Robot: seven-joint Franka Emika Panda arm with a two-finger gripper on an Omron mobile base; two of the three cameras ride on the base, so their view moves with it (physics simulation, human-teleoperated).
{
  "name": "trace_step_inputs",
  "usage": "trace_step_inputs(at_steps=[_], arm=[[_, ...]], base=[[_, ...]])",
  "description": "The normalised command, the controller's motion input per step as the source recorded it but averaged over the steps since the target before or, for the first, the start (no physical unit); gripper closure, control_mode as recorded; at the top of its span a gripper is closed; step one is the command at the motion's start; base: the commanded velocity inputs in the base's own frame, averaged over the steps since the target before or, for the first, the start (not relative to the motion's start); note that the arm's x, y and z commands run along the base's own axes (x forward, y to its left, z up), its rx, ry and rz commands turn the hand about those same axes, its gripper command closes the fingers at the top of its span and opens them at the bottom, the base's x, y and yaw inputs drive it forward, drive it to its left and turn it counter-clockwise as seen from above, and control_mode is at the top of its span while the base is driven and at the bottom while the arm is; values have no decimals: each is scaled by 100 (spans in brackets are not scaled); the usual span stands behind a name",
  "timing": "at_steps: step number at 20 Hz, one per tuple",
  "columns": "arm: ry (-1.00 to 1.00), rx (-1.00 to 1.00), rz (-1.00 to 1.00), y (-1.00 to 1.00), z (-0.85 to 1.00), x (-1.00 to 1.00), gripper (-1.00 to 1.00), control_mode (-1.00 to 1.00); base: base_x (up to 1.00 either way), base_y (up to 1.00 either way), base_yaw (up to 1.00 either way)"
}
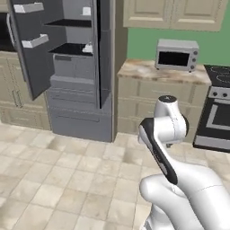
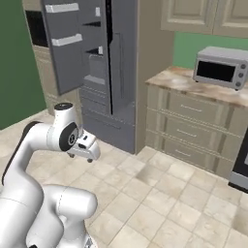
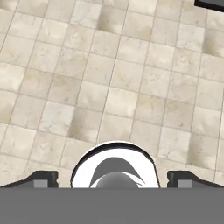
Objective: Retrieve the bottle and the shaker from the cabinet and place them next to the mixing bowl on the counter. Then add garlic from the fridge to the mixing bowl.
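Observation:
The fridge [image 1: 78,67] stands open on the left, its dark grey door [image 1: 27,45] swung out; it also shows in the right base view [image 2: 109,63]. A small pale thing [image 1: 88,47] rests on a black shelf inside, too small to identify. The marbled counter [image 1: 143,69] lies right of the fridge. My gripper [image 3: 113,178] is open, fingertips [image 3: 43,178] wide apart with nothing held, pointing down at the tiled floor. The arm is folded low with its hand [image 2: 85,144] well short of the fridge. Bottle, shaker and mixing bowl are out of view.
A grey toaster oven [image 1: 176,54] sits on the counter, also seen from the right [image 2: 220,67]. A stove [image 1: 215,108] stands at far right. Beige wall cabinets [image 1: 173,13] hang above. Open beige tiled floor [image 1: 67,179] stretches between me and the fridge.

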Motion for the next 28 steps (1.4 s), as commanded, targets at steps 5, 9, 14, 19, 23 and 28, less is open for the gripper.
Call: trace_step_inputs(at_steps=[5, 9, 14, 19, 23, 28], arm=[[0, 0, 0, 0, 0, 0, -100, 100], [0, 0, 0, 0, 0, 0, -100, 100], [0, 0, 0, 0, 0, 0, -100, 100], [0, 0, 0, 0, 0, 0, -100, 100], [0, 0, 0, 0, 0, 0, -100, 100], [0, 0, 0, 0, 0, 0, -100, 100]], base=[[58, 100, -44], [60, 100, -42], [48, 100, -32], [44, 100, -27], [49, 100, -19], [52, 79, -3]])
